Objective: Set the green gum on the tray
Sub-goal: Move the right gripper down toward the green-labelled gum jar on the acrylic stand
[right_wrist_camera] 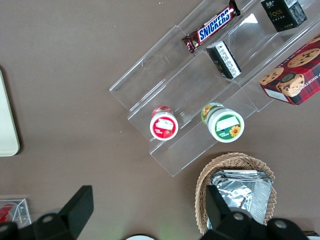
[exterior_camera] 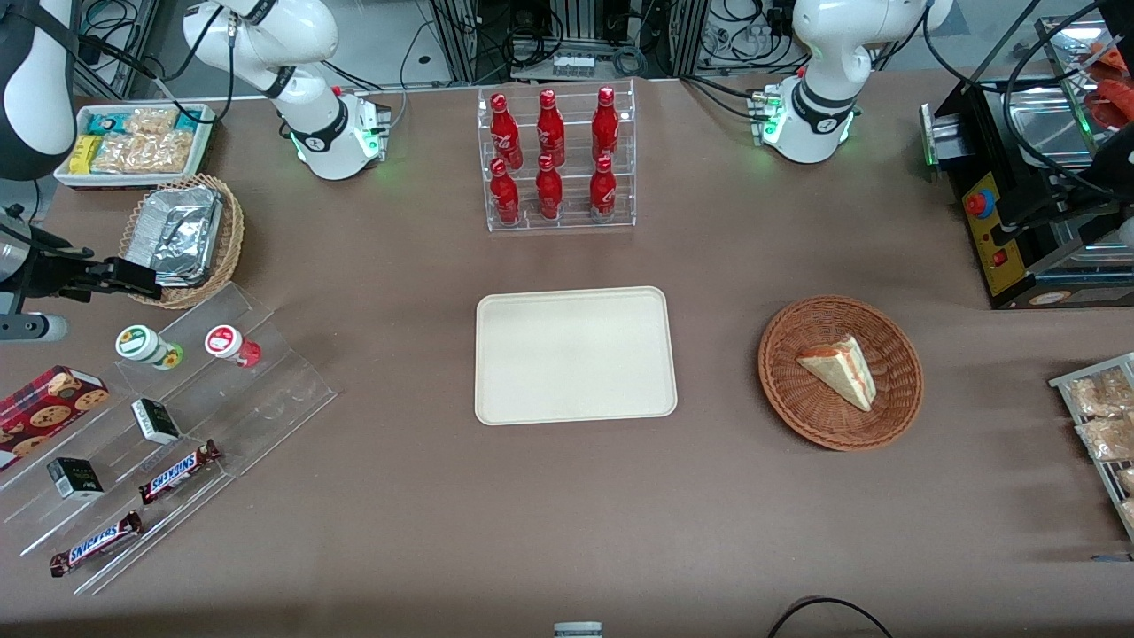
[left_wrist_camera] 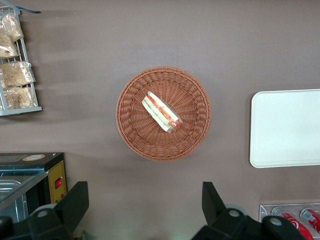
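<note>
The green gum stands upright on the top step of a clear acrylic stand, beside a similar red-labelled bottle. The cream tray lies flat in the middle of the table with nothing on it. My right gripper hovers high above the table beside the wicker basket holding the foil tray, a little farther from the front camera than the green gum and apart from it. Its fingers are spread wide and hold nothing.
The stand's lower steps carry two Snickers bars and small dark boxes, and the top step a cookie box. A wicker basket with a foil tray, a cola bottle rack, a white snack bin and a sandwich basket also stand on the table.
</note>
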